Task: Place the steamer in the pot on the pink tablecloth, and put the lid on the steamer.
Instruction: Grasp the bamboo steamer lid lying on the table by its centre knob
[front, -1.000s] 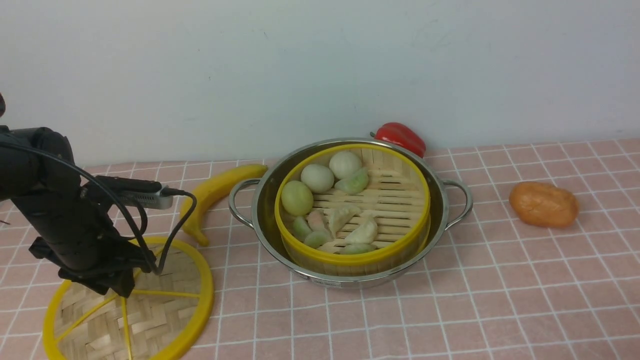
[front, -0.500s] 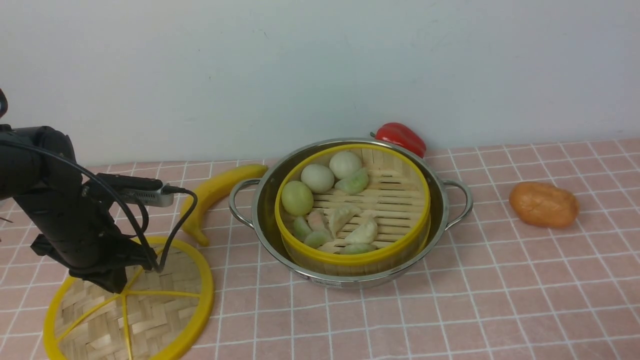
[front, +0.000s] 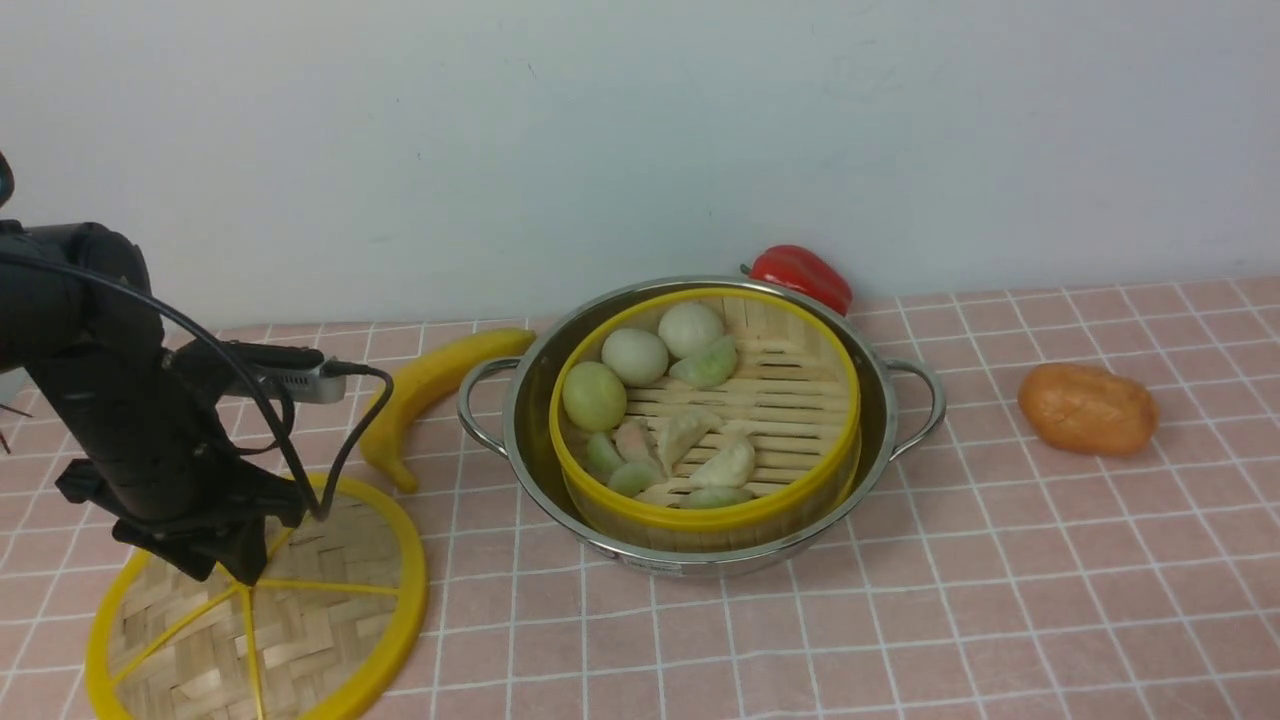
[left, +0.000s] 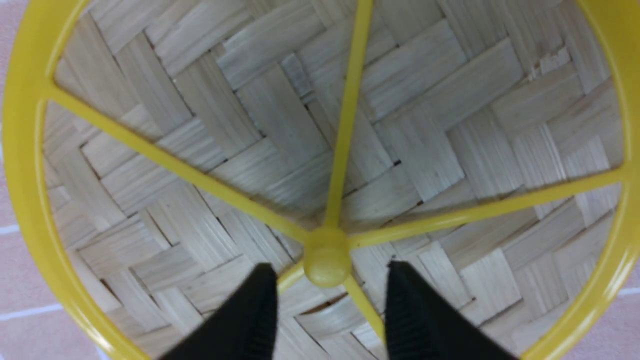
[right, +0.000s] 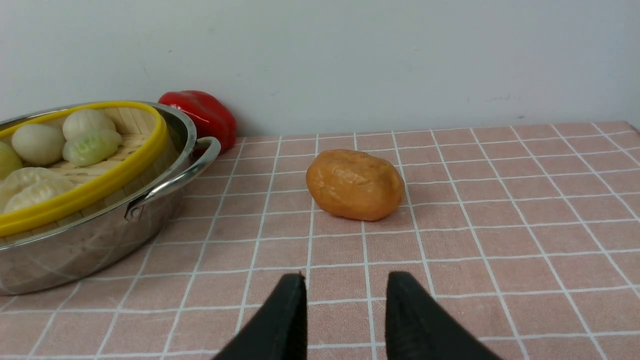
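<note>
Lid (front: 300, 620) lies flat on the pink tablecloth (front: 900, 620) on the robot's left, near side, well apart from the pot (front: 885, 400). A banana (front: 430, 385) has its tip just beside the far rim. In the pot sits the steamer (front: 780, 400), buns and dumplings on its slats, so by my read only the covering step is left.

Over the disc's centre hangs the left gripper (left: 330, 267), jaws parted w/ one finger on each side of the yellow hub (left: 327, 257). The gap is wider than the hub and nothing is gripped yet. Can't tell whether the tips touch the weave. The right gripper (right: 345, 280) hovers low over bare cloth, jaws apart and empty, w/ an orange bread roll (right: 355, 185) ahead of it.

Handling, as I judge it: prob. very light, a thin woven bamboo panel in a stiff plastic rim, w/ slim spokes. The weave may flex and the spokes look easy to bend, so neither is a good place to squeeze. The rim sits flush on the cloth, which makes it hard to get under.

The hub is the sensible hold — it stands proud and is central, so the disc should hang approx. level. It's small, round and smooth, though, so a shallow or off-centre pinch could slip or let the disc tilt. Close low on the hub, firm but not crushing.
</note>
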